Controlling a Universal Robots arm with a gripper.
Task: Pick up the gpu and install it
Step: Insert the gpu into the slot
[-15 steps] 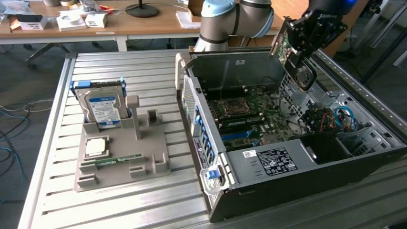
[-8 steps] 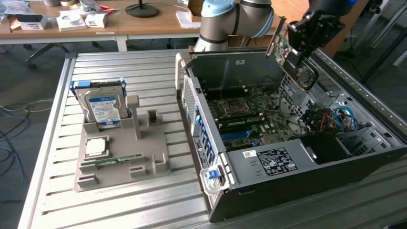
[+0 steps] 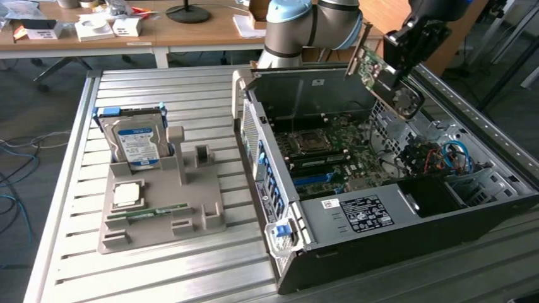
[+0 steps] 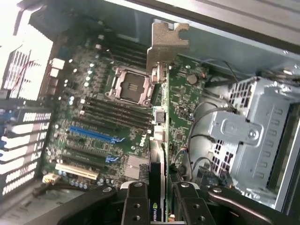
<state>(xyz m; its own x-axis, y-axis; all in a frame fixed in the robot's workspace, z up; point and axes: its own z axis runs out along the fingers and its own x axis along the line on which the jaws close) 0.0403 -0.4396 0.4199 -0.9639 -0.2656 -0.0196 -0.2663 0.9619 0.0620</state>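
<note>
Black hand [image 4: 161, 202] pinches thin flat green gpu [image 4: 165, 93].

— Where is the gpu [image 3: 375, 69]?
— In the gripper [image 3: 394, 66], above the case [image 3: 354, 252], over its motherboard [image 3: 337, 151].
— And the case?
— On the table [image 3: 168, 265], to the exterior view's right of the holder [image 3: 202, 214] carrying the hard drive [image 3: 135, 142].

A long pale wooden desk [image 3: 194, 35] spans the upper left of the frame, carrying small white boxes [image 3: 94, 28]. Dark grey carpet [image 3: 42, 107] lies along the left edge, with loose cables [image 3: 10, 177] trailing across it. A ribbed silvery metal table [image 3: 168, 271] occupies the lower left.
</note>
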